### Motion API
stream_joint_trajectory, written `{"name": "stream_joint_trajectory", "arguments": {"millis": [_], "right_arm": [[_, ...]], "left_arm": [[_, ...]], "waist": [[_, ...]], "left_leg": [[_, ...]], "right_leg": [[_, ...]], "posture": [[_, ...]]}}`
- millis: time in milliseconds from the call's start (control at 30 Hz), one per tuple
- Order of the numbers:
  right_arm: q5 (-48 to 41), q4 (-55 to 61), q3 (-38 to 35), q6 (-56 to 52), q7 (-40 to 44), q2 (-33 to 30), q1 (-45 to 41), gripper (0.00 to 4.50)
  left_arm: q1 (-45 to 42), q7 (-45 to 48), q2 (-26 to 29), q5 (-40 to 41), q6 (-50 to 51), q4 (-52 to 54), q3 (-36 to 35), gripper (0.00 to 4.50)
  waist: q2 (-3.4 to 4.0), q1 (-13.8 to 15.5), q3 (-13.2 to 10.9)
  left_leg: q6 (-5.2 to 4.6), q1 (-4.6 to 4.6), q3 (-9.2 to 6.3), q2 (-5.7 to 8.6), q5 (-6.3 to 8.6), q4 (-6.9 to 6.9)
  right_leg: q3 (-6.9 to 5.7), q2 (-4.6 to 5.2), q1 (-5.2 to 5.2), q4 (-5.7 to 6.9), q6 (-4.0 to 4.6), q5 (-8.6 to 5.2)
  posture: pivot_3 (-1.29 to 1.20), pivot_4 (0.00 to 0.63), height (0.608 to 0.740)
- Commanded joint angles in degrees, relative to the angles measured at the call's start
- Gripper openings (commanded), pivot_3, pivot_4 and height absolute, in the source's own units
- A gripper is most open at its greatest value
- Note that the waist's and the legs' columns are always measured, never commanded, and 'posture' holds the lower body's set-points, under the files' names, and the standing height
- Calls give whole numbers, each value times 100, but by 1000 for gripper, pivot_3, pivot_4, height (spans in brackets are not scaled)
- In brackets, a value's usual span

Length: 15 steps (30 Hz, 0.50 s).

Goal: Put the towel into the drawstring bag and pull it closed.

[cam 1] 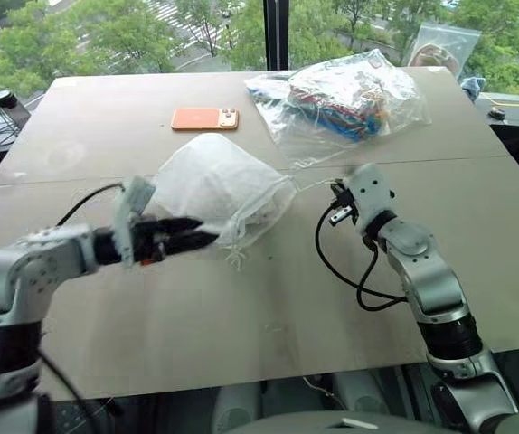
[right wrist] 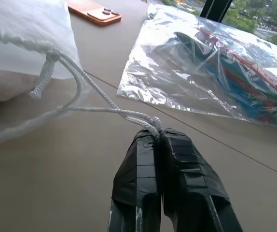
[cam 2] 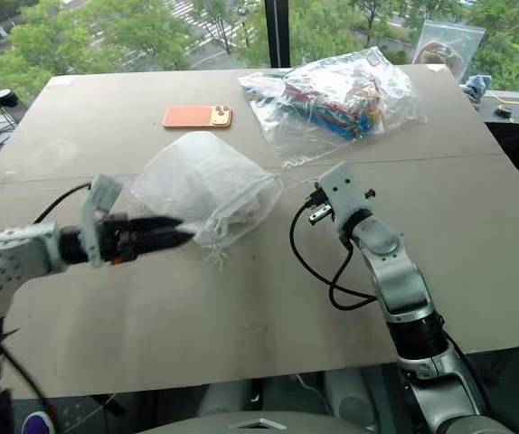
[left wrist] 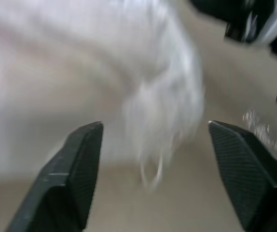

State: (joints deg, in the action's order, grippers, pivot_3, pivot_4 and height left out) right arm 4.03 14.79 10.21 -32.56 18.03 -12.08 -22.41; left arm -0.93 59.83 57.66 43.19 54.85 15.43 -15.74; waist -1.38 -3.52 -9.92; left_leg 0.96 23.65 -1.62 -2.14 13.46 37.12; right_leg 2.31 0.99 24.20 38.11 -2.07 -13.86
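Right gripper (right wrist: pixel 159 133) clamps cord (right wrist: pixel 104 99); left gripper (left wrist: pixel 153 145) jaws wide, drawstring bag (cam 1: pixel 214 185) just ahead.

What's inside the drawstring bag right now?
Through the drawstring bag's thin fabric and at its mouth, a cream fluffy mass shows, likely the towel. Most of it is covered by the fabric. The right gripper pinches the cord.

Drawstring bag (cam 1: pixel 214 185): thin semi-sheer white cloth; twisted cord (right wrist: pixel 104 104). Table (cam 1: pixel 241 307) beneath it: matt, smooth board. Beyond the bag: glossy crinkled clear plastic bag (cam 1: pixel 350 99); smooth orange phone (cam 1: pixel 205 118).
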Motion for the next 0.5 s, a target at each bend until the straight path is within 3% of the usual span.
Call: {"name": "stream_joint_trajectory", "arguments": {"millis": [33,167,300,500], "right_arm": [[-47,367,-34,-109,-23,22,-13,0],[-74,401,-19,-180,28,6,-14,0],[-82,472,-8,-256,78,-67,18,0],[-86,536,-21,-322,66,-146,2,0]], "left_arm": [[729,159,-74,-389,-737,647,42,3666],[513,-733,-922,-623,-923,967,552,3666],[48,-1811,-1733,-1344,-1118,871,1169,3666],[-296,-2585,-2369,-2107,-1541,608,1633,3666]], "waist": [[1,53,-1],[6,307,-1],[9,311,7],[6,254,9]], "left_leg": [[0,0,3,1,0,1],[0,2,-3,2,0,12],[-1,-9,-10,8,-1,31],[-2,-35,-4,2,-1,23]], "right_leg": [[1,4,0,1,0,0],[-9,4,-5,-3,-1,0],[-15,2,-32,-2,-4,3],[-2,-8,-45,8,-4,3]], "posture": [[0,150,740],[0,150,740],[0,150,740],[0,150,740]]}}
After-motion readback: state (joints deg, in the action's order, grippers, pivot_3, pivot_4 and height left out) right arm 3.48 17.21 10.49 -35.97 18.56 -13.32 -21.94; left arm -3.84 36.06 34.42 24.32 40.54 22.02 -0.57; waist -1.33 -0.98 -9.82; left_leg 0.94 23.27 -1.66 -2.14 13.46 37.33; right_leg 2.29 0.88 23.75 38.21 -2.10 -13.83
